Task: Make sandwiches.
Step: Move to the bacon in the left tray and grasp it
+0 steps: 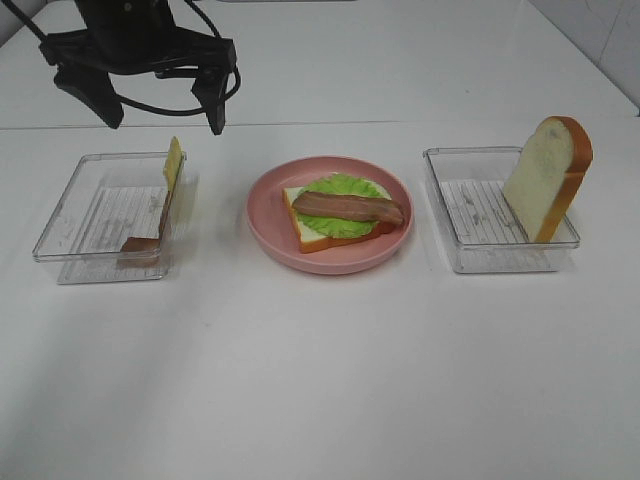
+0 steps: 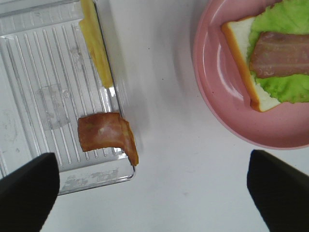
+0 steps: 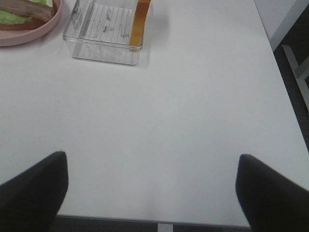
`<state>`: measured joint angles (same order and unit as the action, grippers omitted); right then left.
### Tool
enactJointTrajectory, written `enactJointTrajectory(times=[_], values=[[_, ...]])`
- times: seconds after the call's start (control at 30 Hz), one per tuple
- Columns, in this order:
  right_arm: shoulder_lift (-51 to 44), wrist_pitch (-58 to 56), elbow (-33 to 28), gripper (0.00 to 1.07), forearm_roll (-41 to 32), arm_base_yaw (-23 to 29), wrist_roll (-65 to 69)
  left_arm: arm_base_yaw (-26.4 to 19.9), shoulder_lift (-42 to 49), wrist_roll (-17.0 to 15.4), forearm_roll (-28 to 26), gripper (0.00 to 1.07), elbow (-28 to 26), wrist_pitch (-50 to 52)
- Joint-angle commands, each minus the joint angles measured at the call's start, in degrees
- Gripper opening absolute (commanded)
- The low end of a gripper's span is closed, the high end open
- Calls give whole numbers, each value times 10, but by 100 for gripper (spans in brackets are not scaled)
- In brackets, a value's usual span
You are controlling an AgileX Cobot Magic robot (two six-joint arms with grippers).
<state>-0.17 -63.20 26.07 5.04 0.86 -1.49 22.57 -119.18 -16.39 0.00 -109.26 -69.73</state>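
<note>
Pink plastic forms the plate (image 1: 340, 262) at the middle of the white worktop (image 1: 320, 380), and the half-built sandwich lies on it. A bread slice (image 1: 300, 222) with orange-brown crust lies flat at the bottom. A ruffled lettuce leaf (image 1: 345, 186) covers most of it, so only the near corner and one edge of the bread show. A bacon strip (image 1: 348, 207) lies across the leaf.

To the left, apart from the plate, stands a clear left tray (image 1: 95, 215). A yellow cheese square (image 1: 173, 165) leans on edge against its plate-side wall and shows only as a thin sliver. A second bacon piece (image 1: 140, 245) sits curled in the near corner on that same side. To the right stands the clear right tray (image 1: 475, 215), with a second bread slice (image 1: 540, 175) upright against its far-side wall.

The left claw (image 1: 164, 122) hangs above the far end of the left tray with its jaws spread wide and nothing between them. Its arm is cut off at the top of the high view. The right claw (image 3: 150, 154) is outside the high view. Its own camera shows two dark fingertips set wide apart over bare worktop and holding nothing. In that view the plate is cropped to a corner, and the upright slice shows only its lower crust.
</note>
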Motion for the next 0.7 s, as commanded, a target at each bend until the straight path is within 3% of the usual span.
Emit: enactJointTrajectory(times=[0.03,0.3,0.7], values=[[-17,3,-2,92,-1,-3,-1,1,-6,-9,0,101,5,-45],[-17,3,-2,92,-1,-3,-1,1,-45,-31,0,101,5,-40],[-17,3,-2,92,-1,-3,-1,1,-91,-33,0,101,5,-38]])
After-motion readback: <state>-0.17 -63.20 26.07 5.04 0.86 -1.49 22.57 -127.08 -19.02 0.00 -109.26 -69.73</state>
